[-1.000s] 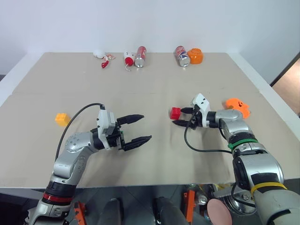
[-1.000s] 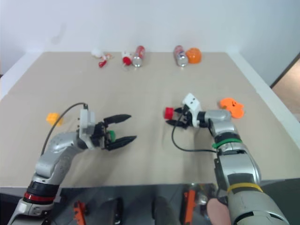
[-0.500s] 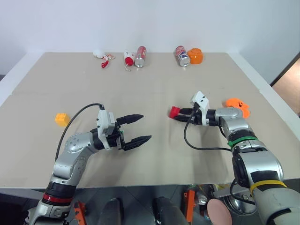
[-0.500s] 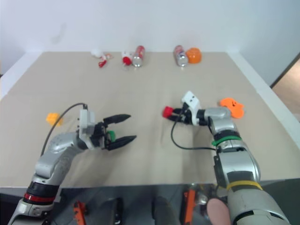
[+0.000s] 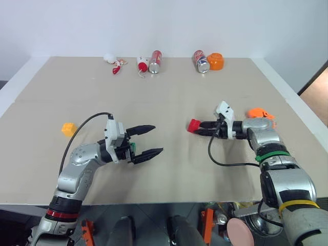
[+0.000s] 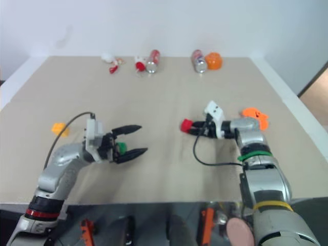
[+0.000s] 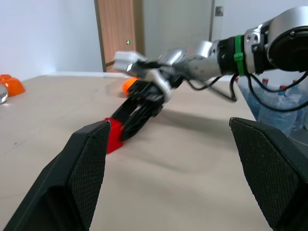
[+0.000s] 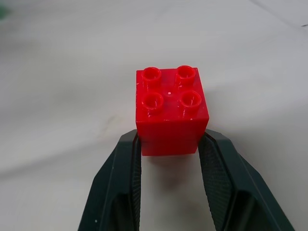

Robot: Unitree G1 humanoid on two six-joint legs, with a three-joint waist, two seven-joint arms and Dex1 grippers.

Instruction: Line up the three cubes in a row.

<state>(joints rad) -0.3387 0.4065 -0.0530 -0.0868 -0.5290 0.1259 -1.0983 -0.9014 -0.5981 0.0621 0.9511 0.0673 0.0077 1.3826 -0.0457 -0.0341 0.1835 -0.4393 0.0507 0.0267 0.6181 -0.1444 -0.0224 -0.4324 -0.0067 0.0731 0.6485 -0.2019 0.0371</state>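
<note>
The red cube (image 8: 172, 109) sits studs-up between the fingers of my right gripper (image 5: 198, 128), which is shut on it low over the middle-right of the table. In the left wrist view the red cube (image 7: 113, 136) shows at the tips of that gripper. My left gripper (image 5: 157, 138) hovers open at the front left, pointing right. The green cube (image 6: 121, 148) shows between the bases of its fingers; I cannot tell whether it touches them. The yellow-orange cube (image 5: 67, 129) lies alone at the left of the table.
An orange pumpkin-face toy (image 5: 260, 113) lies just behind my right forearm. Along the far edge are two cans (image 5: 154, 61) (image 5: 200, 61), an orange cup (image 5: 216, 61) and small red-and-white toys (image 5: 117, 66). The table's (image 5: 169, 174) front edge is close below both arms.
My right gripper has shut on the red cube and drawn back a little to the right with it. The left arm has kept still.
</note>
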